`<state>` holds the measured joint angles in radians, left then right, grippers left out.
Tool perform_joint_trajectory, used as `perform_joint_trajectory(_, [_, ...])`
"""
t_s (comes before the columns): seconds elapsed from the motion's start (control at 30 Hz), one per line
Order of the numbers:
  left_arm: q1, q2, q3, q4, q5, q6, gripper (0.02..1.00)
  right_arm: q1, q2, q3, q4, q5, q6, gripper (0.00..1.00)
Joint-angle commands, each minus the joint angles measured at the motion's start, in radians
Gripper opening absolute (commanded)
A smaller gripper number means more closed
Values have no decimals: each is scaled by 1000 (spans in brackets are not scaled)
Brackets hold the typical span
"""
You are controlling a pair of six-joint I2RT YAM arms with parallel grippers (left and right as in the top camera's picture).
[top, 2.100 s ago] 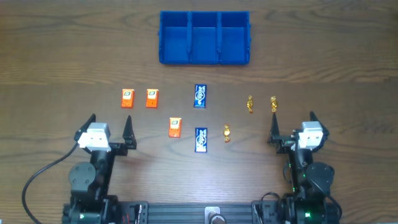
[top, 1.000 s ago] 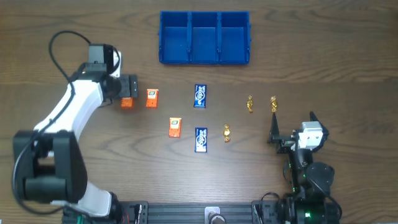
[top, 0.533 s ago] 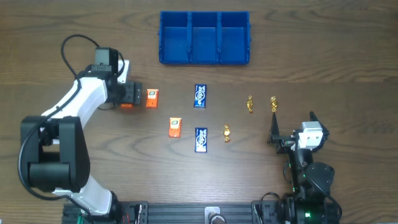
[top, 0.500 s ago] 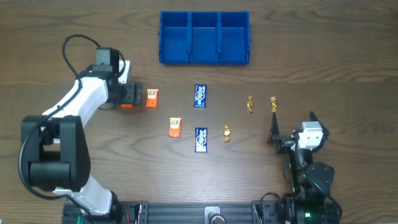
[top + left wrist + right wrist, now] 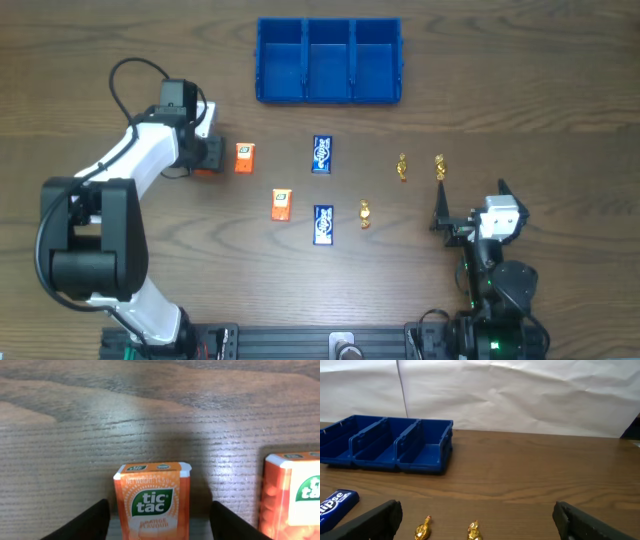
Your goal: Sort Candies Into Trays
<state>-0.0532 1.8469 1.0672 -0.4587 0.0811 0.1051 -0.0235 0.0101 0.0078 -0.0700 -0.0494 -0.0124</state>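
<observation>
**Left gripper spread around an orange box**

My left gripper (image 5: 156,525) is spread wide. Its dark fingers (image 5: 87,522) stand on either side of an orange box (image 5: 152,497), with a narrow gap at each side. The box is a slim rectangular plastic case with a white cap end. It lies flat on the tabletop (image 5: 150,420), which is brown wood with a fine streaked grain.

A second box (image 5: 292,492) of the same shape lies just beside it, and a third box (image 5: 282,204) lies closer to my bases. Two flat blue bars (image 5: 322,154) in glossy wrappers lie near the middle, one farther out than the other. Three small gold candies (image 5: 402,167) in twisted foil lie toward my right side.

The tray (image 5: 330,96) is a blue plastic bin with three rectangular compartments side by side. It stands at the far side, well apart from every sweet.

My right gripper (image 5: 480,527) is also spread, raised near its base and touching nothing.
</observation>
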Motion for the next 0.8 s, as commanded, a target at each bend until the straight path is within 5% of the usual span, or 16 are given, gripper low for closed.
perform_joint_trajectory(0.03, [0,37,16,14,4,-1,538,-6,-7,0,-8,-5,-15,1000])
perform_joint_trajectory(0.4, [2,36,48,-5,-18,-64,229,-6,-7,0,-8,-5,-16,1000])
perform_joint_trajectory(0.8, [-185,-21,581,-234,-153,-315,185,-6,-7,0,-8,-5,-16,1000])
